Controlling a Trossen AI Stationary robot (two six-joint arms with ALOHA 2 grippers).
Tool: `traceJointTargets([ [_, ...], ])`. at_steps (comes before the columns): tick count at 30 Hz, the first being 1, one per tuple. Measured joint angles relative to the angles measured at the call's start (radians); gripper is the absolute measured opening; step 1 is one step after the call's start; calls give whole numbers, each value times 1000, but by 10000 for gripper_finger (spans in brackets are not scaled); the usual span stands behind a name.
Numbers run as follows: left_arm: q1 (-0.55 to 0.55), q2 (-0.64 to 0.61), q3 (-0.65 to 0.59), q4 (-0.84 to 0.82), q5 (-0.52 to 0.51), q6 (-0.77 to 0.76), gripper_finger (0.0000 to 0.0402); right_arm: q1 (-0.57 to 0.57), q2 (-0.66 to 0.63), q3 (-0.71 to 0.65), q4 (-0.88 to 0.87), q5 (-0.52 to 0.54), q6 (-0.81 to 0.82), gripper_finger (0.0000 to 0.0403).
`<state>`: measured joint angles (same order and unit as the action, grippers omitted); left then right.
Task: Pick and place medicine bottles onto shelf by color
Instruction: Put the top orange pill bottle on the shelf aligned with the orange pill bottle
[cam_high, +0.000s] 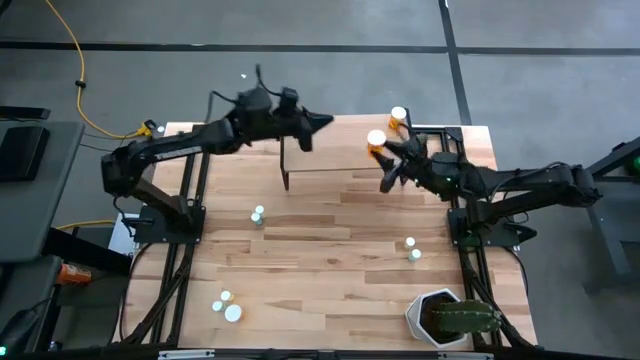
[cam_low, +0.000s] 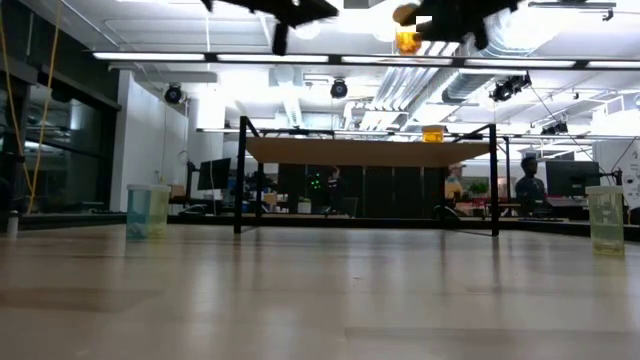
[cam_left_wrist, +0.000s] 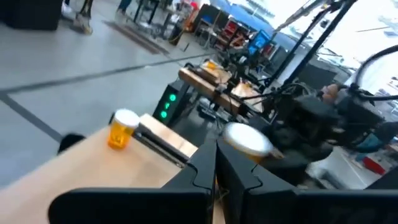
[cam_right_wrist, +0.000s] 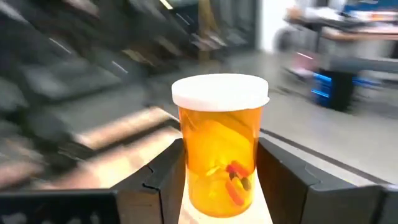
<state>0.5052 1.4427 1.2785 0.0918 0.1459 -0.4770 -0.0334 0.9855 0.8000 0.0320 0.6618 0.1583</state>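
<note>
Gripping an orange pill bottle (cam_right_wrist: 221, 149) above the shelf's (cam_high: 340, 150) right end, the right gripper (cam_high: 388, 158) hovers beside another orange bottle (cam_high: 398, 118) standing at the far right corner; left gripper (cam_high: 322, 121) clenched, empty

The right gripper (cam_right_wrist: 221, 180) is gripping an orange bottle (cam_right_wrist: 219, 149) between its two dark fingers (cam_right_wrist: 158, 180), the pads pressing its lower sides while the white cap is standing clear above them. The right arm is reaching inward, elbow bent. The left gripper (cam_left_wrist: 216, 169) is hanging aloft with fingers (cam_left_wrist: 200, 167) pressed together, holding nothing, its arm stretching inward.
</note>
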Motion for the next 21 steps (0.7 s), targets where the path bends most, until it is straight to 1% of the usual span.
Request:
traceJointTargets([
  [1, 7, -20, 0, -12, 1, 9, 0, 0, 16, 42, -88, 72, 40, 163],
  [3, 13, -54, 0, -28, 5, 25, 0, 0, 43, 100, -277, 221, 181, 163],
  [6, 12, -92, 0, -51, 3, 37, 0, 0, 81, 136, -481, 394, 435, 163],
  [7, 11, -101, 0, -45, 1, 37, 0, 0, 90, 134, -516, 432, 521, 163],
  [9, 10, -117, 0, -53, 1, 38, 0, -5, 111, 118, -532, 463, 644, 163],
  [12, 3, -123, 0, -55, 2, 45, 0, -18, 154, 90, -529, 452, 716, 163],
  [17, 2, -123, 0, -69, 3, 44, 0, -52, 245, 86, -526, 458, 783, 163],
  [21, -8, -122, 0, -81, 7, 44, 0, -91, 307, 86, -511, 463, 788, 163],
])
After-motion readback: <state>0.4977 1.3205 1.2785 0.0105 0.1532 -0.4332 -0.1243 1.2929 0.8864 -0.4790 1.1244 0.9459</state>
